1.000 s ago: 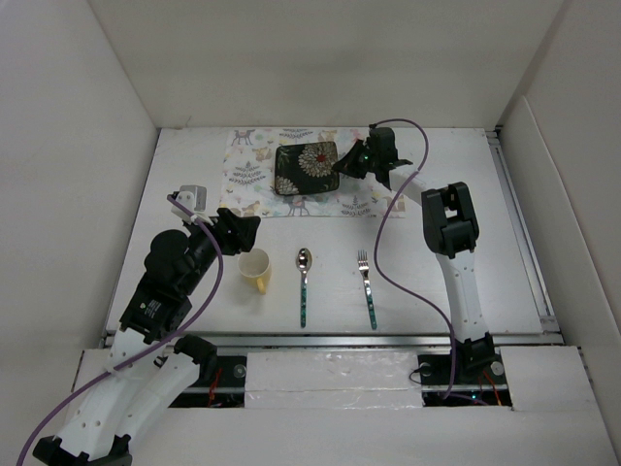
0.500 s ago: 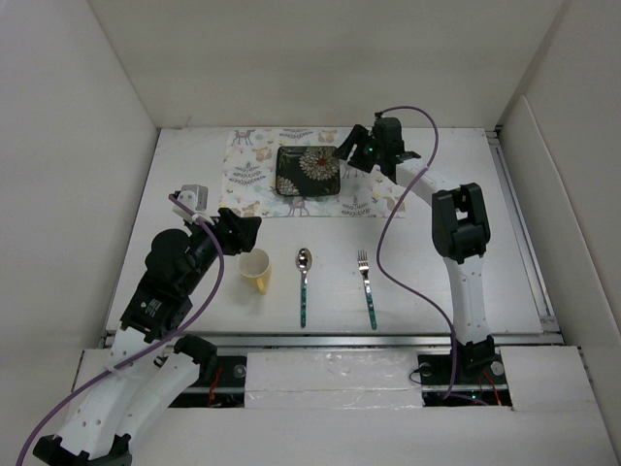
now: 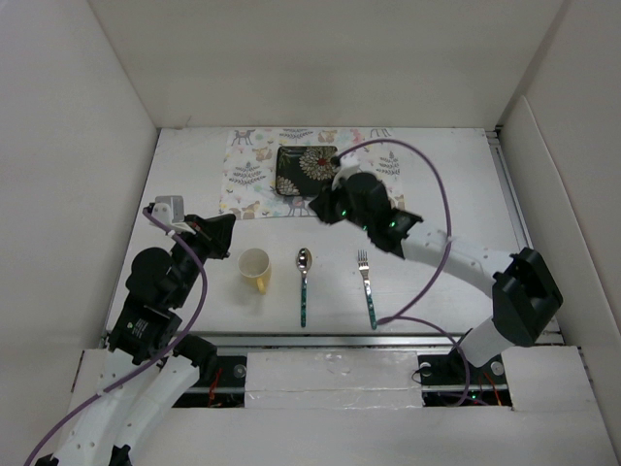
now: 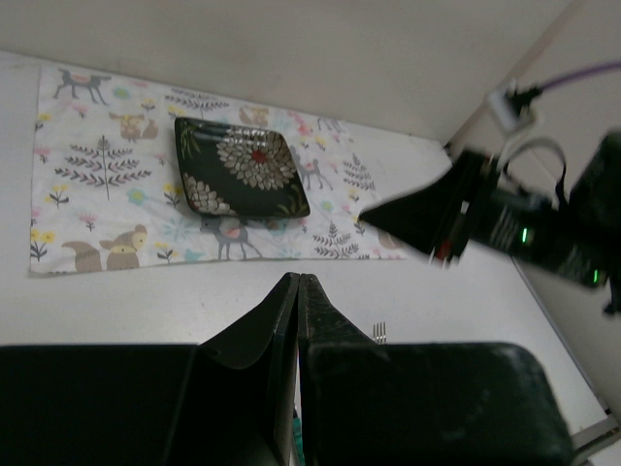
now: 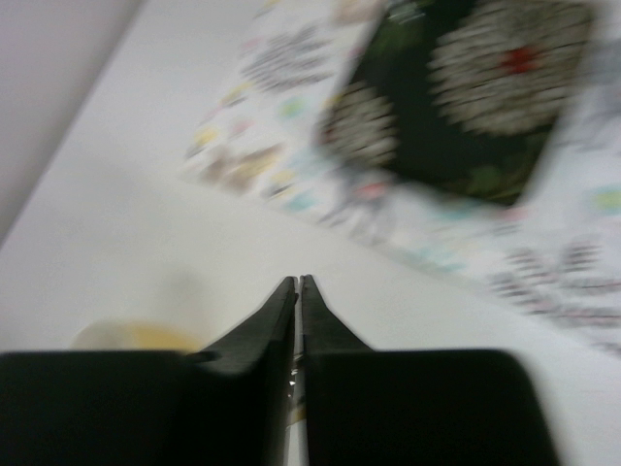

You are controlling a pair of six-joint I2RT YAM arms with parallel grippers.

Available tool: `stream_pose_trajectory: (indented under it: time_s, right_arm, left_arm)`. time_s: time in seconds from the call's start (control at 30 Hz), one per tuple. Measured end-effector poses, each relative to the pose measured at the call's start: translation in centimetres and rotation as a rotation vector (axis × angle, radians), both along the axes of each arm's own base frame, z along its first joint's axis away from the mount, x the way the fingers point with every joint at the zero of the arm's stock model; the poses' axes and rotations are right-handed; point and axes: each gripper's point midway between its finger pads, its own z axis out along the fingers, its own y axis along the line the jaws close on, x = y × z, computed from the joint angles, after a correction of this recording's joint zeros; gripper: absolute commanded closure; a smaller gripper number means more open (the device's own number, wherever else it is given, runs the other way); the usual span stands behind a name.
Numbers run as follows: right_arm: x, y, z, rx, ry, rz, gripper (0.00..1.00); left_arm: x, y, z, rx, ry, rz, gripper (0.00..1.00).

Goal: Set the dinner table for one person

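Hovering over the surface (image 3: 466, 165), left fingers (image 4: 277, 320) and right fingers (image 5: 277, 325) are pressed together, empty; plate (image 3: 306, 168) at its twelve o'clock, spoon (image 3: 303, 282) seemingly six o'clock of the right pair.

L: your left arm (image 3: 155, 282) sits folded by the left side; left pincer (image 3: 222, 236) points forward-right, jaws pressed together, empty | R: your right arm (image 3: 456, 262) slants across to the middle; right pincer (image 3: 317, 206) jaws together, empty; wrist view blurred
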Motion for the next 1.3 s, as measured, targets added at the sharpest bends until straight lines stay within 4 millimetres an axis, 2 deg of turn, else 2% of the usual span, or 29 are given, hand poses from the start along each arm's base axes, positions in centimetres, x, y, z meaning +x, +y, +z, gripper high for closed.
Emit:
stream_pose_trajectory:
  time_s: [0.03,0.1,0.17,0.23,0.4,0.57,0.67,0.73,0.77,0.83,0.93,0.97,1.0,1.13,1.2,1.3]
  right_arm:
    - [-3.2,2.5,-0.3,-0.008,-0.018,0.068,0.63]
    - [-9.7,7.1,-1.5,-0.028,-0.032,0.218,0.41]
    - [-14.6,9.7,-3.3,-0.066,-0.034,0.310,0.36]
    - [-17.8,11.2,-4.9,-0.108,-0.031,0.350,0.35]
    - [-21.2,13.8,-7.3,-0.187,-0.045,0.292,0.34]
    - [-22.4,16.8,-10.9,-0.245,-0.022,0.232,0.34]
    - [-21.5,17.2,-13.2,-0.297,-0.010,0.174,0.36]
    - [-20.7,16.9,-14.3,-0.330,0.000,0.115,0.47]
    - [-20.5,17.2,-14.5,-0.332,0.002,0.110,0.47]
    - [-19.9,17.0,-14.7,-0.335,-0.004,0.079,0.53]
    - [-19.4,17.0,-14.4,-0.329,-0.014,0.050,0.74]
    - [-19.3,17.0,-14.2,-0.327,-0.019,0.042,0.89]
    - [-19.1,16.9,-14.0,-0.330,-0.027,0.035,0.98]
    - [-18.8,16.6,-13.8,-0.348,-0.043,0.019,1.00]
    - [-18.6,16.3,-13.5,-0.363,-0.053,0.020,1.00]
    - [-17.8,15.6,-11.8,-0.363,-0.072,0.022,1.00]
  left_arm:
    - [-0.3,0.3,0.6,-0.012,-0.021,0.009,1.00]
    - [-0.9,1.0,1.8,-0.039,-0.068,0.031,0.92]
    - [-1.5,1.6,2.9,-0.067,-0.114,0.050,0.87]
    - [-1.6,2.2,3.6,-0.084,-0.139,0.072,0.85]
    - [-1.3,2.6,3.1,-0.081,-0.129,0.102,0.84]
    - [-1.2,2.7,2.8,-0.078,-0.123,0.109,0.83]
    - [-1.1,2.8,2.8,-0.079,-0.122,0.116,0.82]
    - [-1.1,2.9,2.8,-0.080,-0.122,0.121,0.82]
    - [-1.1,3.0,2.8,-0.080,-0.122,0.123,0.82]
    - [-1.1,2.9,2.7,-0.080,-0.121,0.122,0.79]
    - [-1.1,2.9,2.6,-0.079,-0.116,0.122,0.79]
    - [-1.1,2.9,2.6,-0.079,-0.116,0.122,0.79]
    - [-1.1,2.9,2.6,-0.079,-0.115,0.122,0.79]
    - [-1.1,2.9,2.6,-0.080,-0.115,0.122,0.78]
    - [-1.1,2.9,2.6,-0.081,-0.115,0.120,0.74]
    - [-1.1,2.8,2.5,-0.081,-0.114,0.119,0.69]
